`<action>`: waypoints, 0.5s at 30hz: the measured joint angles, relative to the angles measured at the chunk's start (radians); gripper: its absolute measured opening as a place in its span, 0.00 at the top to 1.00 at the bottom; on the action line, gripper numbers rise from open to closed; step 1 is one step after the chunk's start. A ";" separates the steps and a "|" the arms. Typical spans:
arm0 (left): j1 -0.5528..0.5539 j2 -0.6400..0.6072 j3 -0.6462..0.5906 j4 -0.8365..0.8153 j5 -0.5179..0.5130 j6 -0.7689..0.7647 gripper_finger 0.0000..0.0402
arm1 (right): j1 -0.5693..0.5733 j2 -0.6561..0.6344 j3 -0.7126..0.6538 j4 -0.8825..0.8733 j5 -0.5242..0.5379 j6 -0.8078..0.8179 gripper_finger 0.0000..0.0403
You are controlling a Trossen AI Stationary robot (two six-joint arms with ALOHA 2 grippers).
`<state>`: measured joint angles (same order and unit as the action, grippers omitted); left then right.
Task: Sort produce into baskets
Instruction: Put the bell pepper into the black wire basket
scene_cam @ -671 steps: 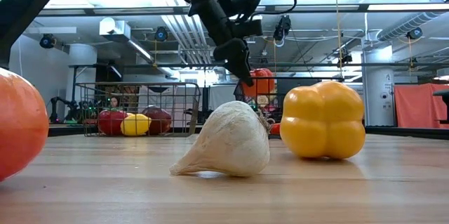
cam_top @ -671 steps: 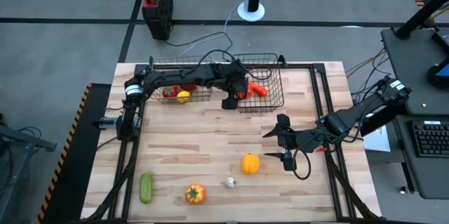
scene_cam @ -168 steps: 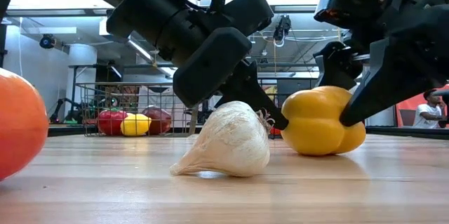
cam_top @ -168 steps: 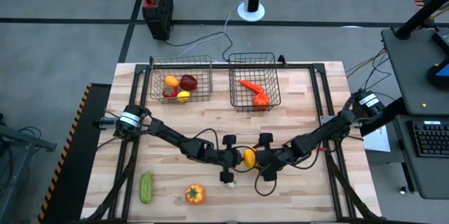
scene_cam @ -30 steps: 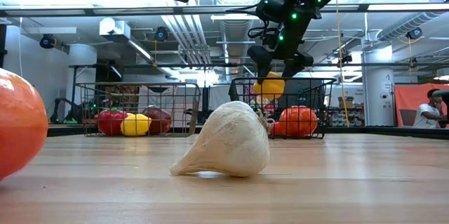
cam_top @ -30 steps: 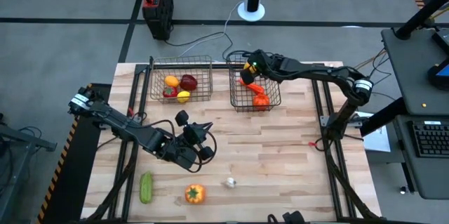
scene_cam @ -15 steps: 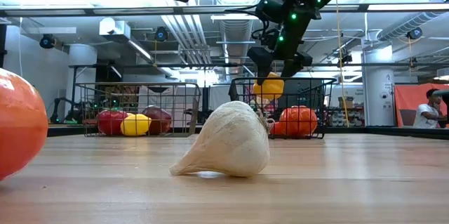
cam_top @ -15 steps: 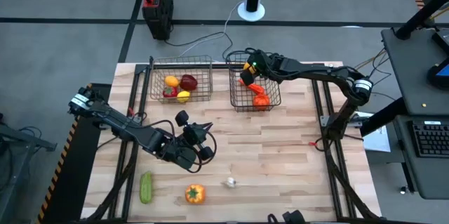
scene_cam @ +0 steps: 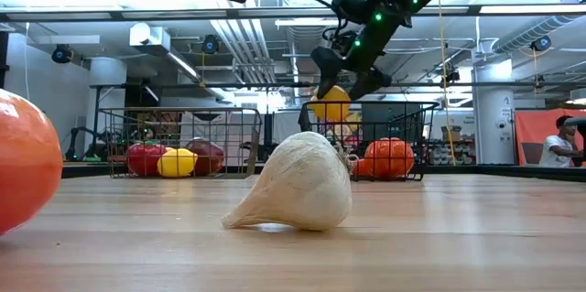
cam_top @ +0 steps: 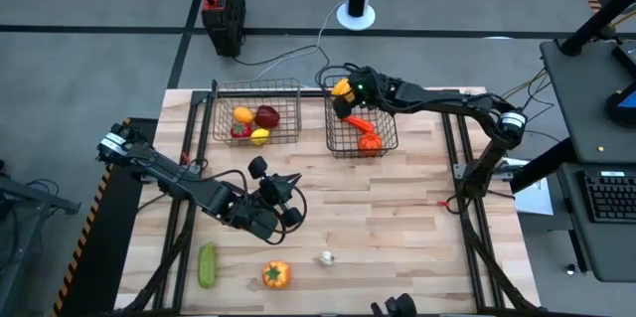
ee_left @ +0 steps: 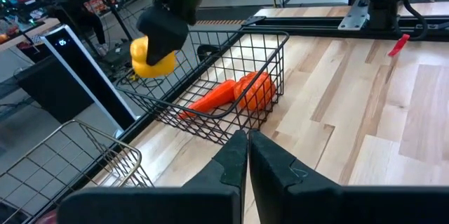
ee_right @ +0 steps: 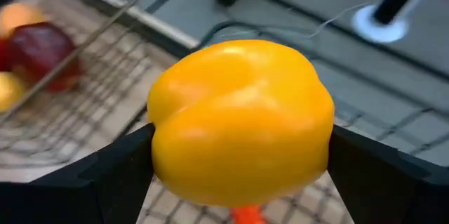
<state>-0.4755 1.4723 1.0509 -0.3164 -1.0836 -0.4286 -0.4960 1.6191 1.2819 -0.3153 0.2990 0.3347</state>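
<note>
Care was needed while the right gripper [cam_top: 343,96], clamped on the yellow pepper [cam_top: 341,87], hung above the right basket's [cam_top: 386,138] far rim: I judged it should move inward over the carrot [cam_top: 357,118] before letting go.

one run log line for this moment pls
right gripper: holding yellow pepper over right basket | left gripper: shut, empty, mid-table | on table: cucumber, orange pepper, garlic
</note>
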 joint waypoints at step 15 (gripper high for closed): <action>-0.001 0.000 -0.001 -0.006 0.001 0.000 1.00 | -0.007 0.081 0.000 0.002 -0.236 -0.031 0.08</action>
<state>-0.4763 1.4723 1.0504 -0.3226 -1.0828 -0.4282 -0.5026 1.6998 1.2819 -0.3129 0.0628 0.3035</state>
